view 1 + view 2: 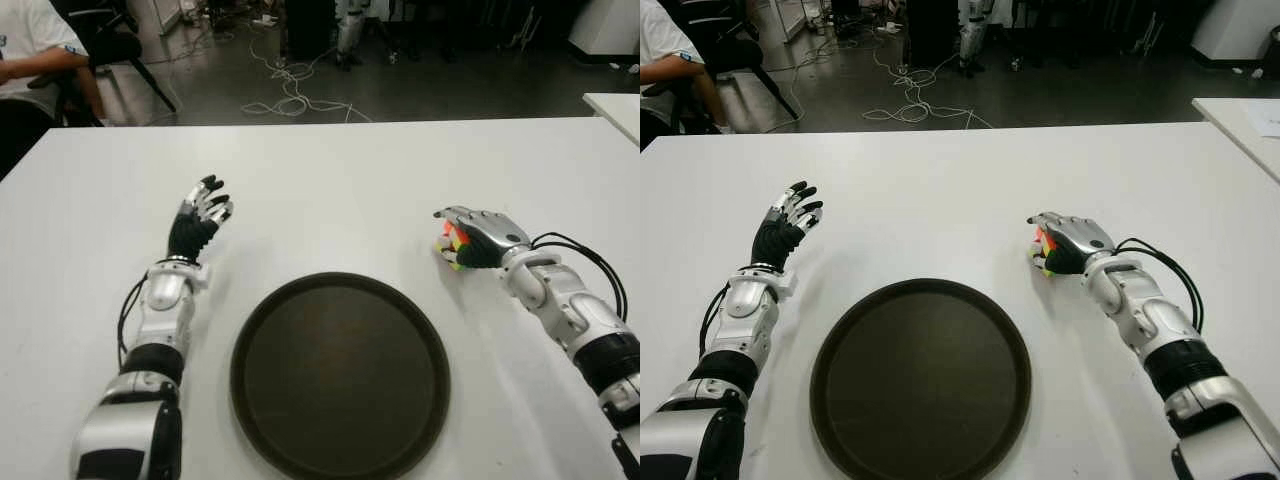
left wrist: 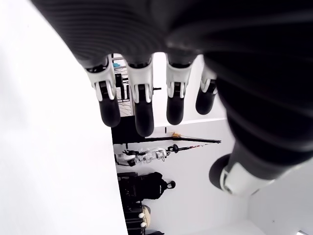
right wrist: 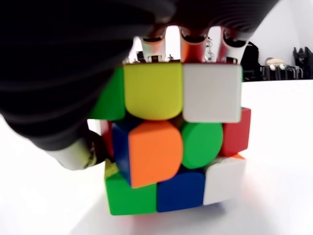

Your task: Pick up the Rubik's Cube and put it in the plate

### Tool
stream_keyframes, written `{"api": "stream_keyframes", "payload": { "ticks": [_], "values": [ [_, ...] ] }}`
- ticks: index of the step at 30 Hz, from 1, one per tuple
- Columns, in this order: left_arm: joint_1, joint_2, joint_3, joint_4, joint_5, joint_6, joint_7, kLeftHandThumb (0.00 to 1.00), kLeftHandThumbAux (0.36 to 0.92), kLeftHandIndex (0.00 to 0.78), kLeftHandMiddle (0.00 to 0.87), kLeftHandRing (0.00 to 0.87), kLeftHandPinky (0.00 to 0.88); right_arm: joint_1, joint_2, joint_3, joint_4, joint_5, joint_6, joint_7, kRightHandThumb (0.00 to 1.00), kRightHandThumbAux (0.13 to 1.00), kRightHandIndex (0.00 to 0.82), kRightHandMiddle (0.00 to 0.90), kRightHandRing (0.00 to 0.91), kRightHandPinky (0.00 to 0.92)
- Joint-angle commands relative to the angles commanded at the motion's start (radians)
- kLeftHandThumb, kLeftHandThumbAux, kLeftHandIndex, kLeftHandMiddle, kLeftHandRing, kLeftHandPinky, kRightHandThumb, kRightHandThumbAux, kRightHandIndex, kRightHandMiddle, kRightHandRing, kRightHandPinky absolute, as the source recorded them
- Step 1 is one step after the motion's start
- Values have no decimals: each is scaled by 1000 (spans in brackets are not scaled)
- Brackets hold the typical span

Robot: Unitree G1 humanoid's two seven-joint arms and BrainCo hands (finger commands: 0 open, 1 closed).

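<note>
The Rubik's Cube (image 1: 455, 247) stands on the white table (image 1: 330, 190), just right of the round dark plate (image 1: 340, 375). My right hand (image 1: 462, 236) covers it from above. In the right wrist view the fingers (image 3: 193, 36) curl over the far edge of the Rubik's Cube (image 3: 176, 147) and the thumb presses its side. The cube's bottom still touches the table. My left hand (image 1: 205, 208) shows left of the plate, fingers spread and holding nothing. Nothing lies in the plate.
A seated person (image 1: 35, 45) and a chair (image 1: 110, 45) are beyond the table's far left corner. Cables (image 1: 290, 85) lie on the floor behind the table. Another white table's corner (image 1: 618, 108) shows at the far right.
</note>
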Motion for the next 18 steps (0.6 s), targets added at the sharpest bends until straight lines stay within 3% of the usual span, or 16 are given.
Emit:
{"api": "stream_keyframes", "payload": {
  "ticks": [10,12,18],
  "values": [
    [5,-4,0,-9,-1,0,1,374,667,58,148,153,175,8,-9,-10,-23,-3,4,8,997,645,185,512,405,191],
    [6,-5,1,-11,-3,1,-1,373,667,59,147,152,172,8,-12,-11,-25,-3,4,10,968,658,329,513,404,201],
    [9,-8,3,-19,-10,3,-5,392,681,57,141,145,165,10,-15,-12,-29,-5,3,12,951,666,420,517,401,186]
  ]
}}
